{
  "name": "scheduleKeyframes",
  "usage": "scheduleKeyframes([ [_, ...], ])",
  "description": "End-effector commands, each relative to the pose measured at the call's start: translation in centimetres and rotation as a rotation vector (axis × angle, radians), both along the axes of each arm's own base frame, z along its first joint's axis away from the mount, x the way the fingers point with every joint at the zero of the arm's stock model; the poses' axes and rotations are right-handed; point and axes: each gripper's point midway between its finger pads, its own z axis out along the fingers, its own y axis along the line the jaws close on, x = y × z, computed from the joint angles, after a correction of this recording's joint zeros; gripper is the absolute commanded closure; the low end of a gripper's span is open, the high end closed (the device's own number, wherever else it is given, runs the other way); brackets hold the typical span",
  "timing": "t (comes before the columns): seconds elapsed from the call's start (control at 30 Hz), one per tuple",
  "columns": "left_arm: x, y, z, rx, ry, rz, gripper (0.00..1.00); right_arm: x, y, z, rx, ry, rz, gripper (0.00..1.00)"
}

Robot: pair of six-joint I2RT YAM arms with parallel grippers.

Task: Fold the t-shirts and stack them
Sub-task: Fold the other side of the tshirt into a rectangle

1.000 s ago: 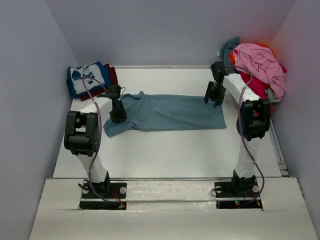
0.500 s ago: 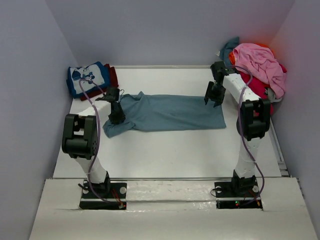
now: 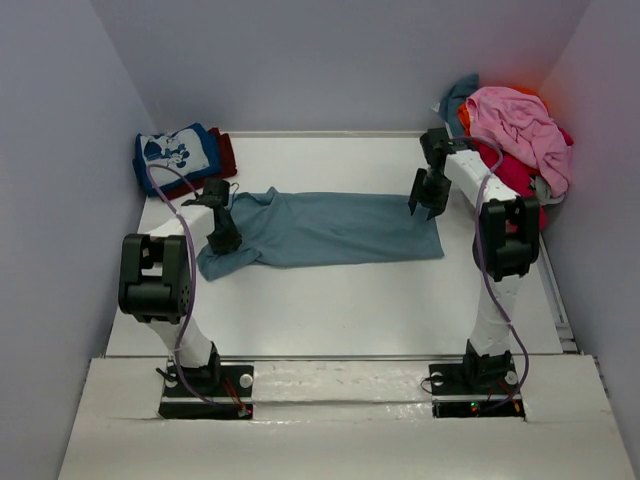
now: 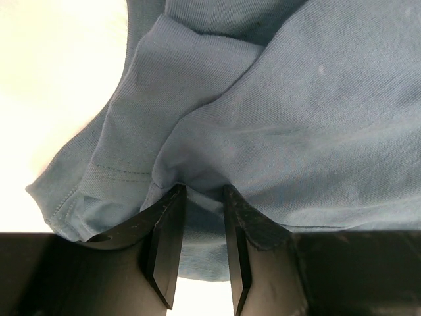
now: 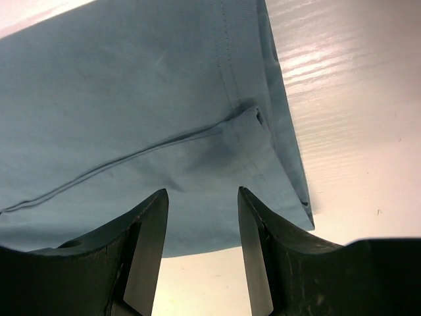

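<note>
The white table bears the slate-blue t-shirt stretched across its middle; a heap of unfolded tees fills the far right corner; the folded cartoon-print tee sits far left; the left gripper pinches the shirt's bunched left end; the right gripper hangs parted over its right hem, holding nothing.

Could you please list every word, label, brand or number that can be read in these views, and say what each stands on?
No text can be read.
The folded blue t-shirt carries a white cartoon print, but no letters are legible on it.
The slate-blue t-shirt and the table show no writing.
</note>
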Motion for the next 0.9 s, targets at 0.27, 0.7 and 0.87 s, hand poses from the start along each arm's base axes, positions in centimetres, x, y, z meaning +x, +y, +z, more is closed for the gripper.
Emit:
scheduleKeyframes([
  [0.27, -1.8, 1.3, 0.3, 0.036, 0.064, 0.015, 0.51, -1.3, -0.9, -3.7, -0.073, 0.081, 0.002, 0.48],
  [0.7, -2.0, 1.3, 0.3, 0.034, 0.062, 0.006, 0.49, -0.6, -1.2, -3.8, -0.092, 0.062, -0.006, 0.75],
  [0.87, -2.2, 1.3, 0.2, 0.037, 0.067, 0.005, 0.5, 0.0, -1.5, -2.5, -0.107, 0.035, -0.01, 0.8],
])
